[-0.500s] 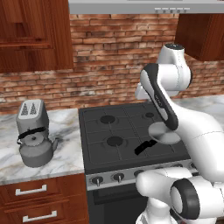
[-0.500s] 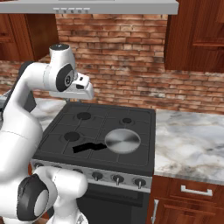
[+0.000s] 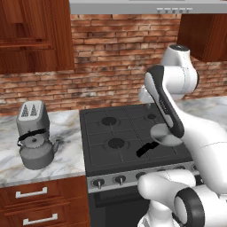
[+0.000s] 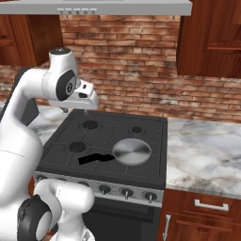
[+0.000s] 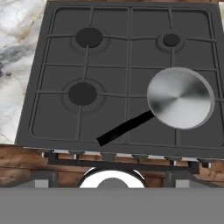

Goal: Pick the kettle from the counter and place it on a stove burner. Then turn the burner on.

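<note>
The grey kettle (image 3: pixel 37 151) with its arched black handle stands on the white marble counter (image 3: pixel 67 128), left of the stove and in front of the toaster. My gripper (image 4: pixel 84 108) hangs high over the back of the stove, far to the right of the kettle. It points down, it is open, and it holds nothing. Looking down from the hand, I see the front-left stove burner (image 5: pixel 82 93), the back-left burner (image 5: pixel 89 37) and a smaller back-right disc (image 5: pixel 171 40), all bare. The front-left burner (image 3: pixel 116 142) is the one nearest the kettle.
A round steel pan (image 5: pixel 180 103) covers the front-right burner, its black handle (image 5: pixel 124 129) pointing toward the stove's front left. A grey two-slot toaster (image 3: pixel 32 116) stands just behind the kettle. Knobs (image 4: pixel 125 192) line the stove front. More marble counter (image 4: pixel 207 150) lies to the right.
</note>
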